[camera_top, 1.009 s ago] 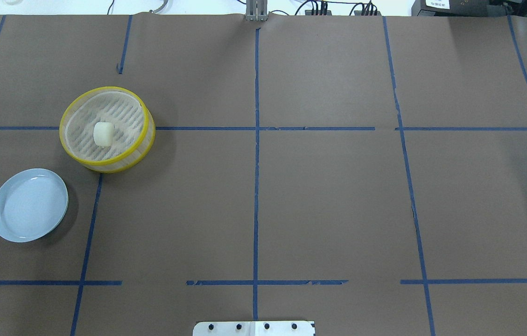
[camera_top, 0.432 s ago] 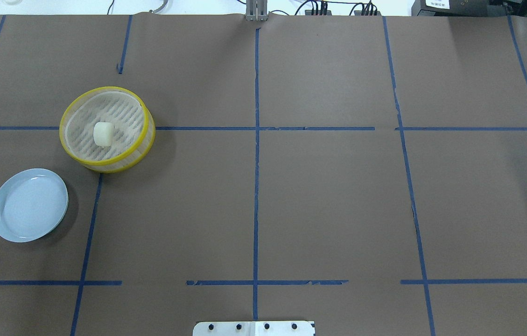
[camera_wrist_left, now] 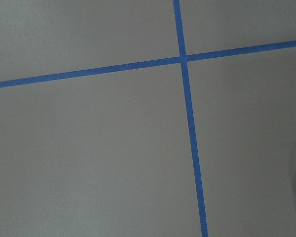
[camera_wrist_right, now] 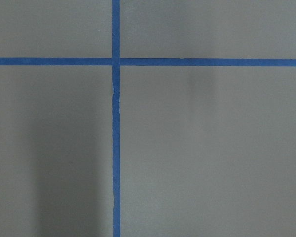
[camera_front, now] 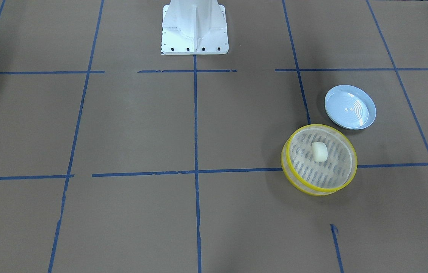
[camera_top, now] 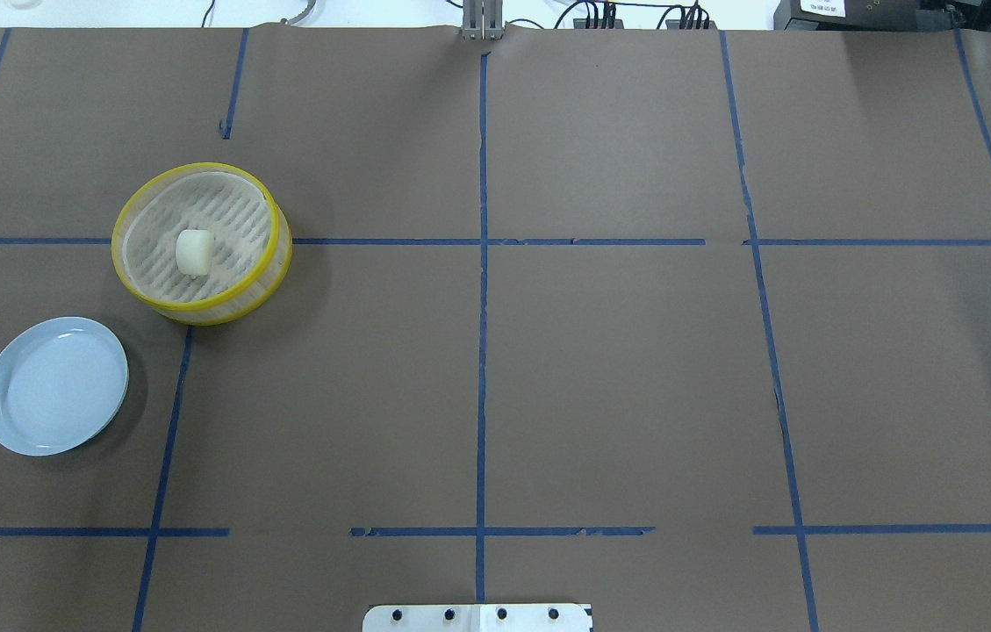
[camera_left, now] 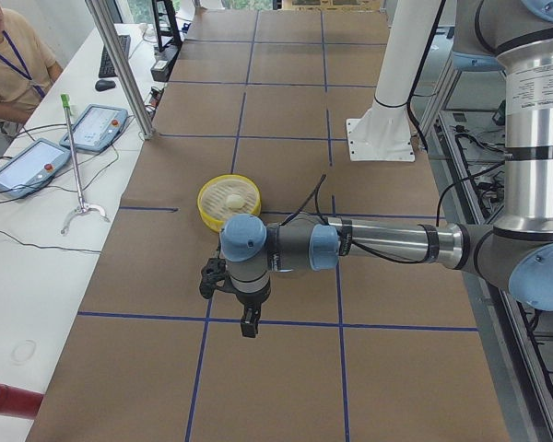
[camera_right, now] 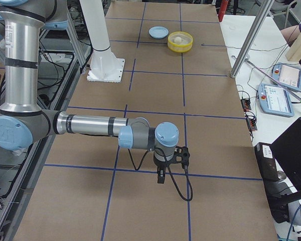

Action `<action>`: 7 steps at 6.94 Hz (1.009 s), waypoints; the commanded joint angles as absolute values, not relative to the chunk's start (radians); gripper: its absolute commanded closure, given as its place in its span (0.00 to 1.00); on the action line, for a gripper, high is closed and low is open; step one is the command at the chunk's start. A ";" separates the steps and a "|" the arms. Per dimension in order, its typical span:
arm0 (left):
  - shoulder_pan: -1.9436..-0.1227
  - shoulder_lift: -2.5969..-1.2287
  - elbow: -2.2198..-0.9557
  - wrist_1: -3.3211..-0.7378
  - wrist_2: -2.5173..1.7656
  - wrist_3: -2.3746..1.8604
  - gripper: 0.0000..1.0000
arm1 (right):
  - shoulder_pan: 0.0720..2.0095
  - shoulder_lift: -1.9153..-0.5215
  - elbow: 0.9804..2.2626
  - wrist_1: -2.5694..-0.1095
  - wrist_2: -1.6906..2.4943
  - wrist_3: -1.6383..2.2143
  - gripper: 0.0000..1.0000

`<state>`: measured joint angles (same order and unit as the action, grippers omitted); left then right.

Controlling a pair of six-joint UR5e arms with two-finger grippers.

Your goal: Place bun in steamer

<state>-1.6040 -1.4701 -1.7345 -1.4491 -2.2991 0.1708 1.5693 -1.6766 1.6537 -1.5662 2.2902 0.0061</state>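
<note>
The cream-white bun [camera_top: 194, 251] lies on the slotted floor in the middle of the yellow-rimmed steamer [camera_top: 282, 253], at the table's left. Both also show in the front view, the bun [camera_front: 319, 151] inside the steamer [camera_front: 284, 161]. No gripper shows in the overhead or front view. My left gripper [camera_left: 249, 324] shows only in the exterior left view, pointing down, above the table and clear of the steamer [camera_left: 205, 204]. My right gripper [camera_right: 161, 176] shows only in the exterior right view, far from the steamer [camera_right: 189, 44]. I cannot tell whether either is open or shut.
An empty pale blue ridged plate [camera_top: 56, 386] sits beside the steamer, nearer the robot; it also shows in the front view [camera_front: 350, 107]. The white robot base [camera_front: 194, 26] stands at mid-table. Blue tape lines cross the brown table cover. An operator [camera_left: 9, 69] sits with tablets at the far side.
</note>
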 commanded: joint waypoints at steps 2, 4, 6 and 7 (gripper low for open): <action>-1.606 -1.486 -1.726 -1.442 -2.315 0.160 0.00 | 1.569 -1.677 1.654 -1.566 2.290 0.006 0.00; -1.608 -1.488 -1.726 -1.443 -2.327 0.156 0.00 | 1.569 -1.677 1.654 -1.566 2.290 0.006 0.00; -1.615 -1.486 -1.727 -1.443 -2.396 0.155 0.00 | 1.569 -1.677 1.654 -1.566 2.290 0.006 0.00; -1.615 -1.488 -1.726 -1.447 -2.396 0.115 0.00 | 1.569 -1.677 1.654 -1.566 2.290 0.006 0.00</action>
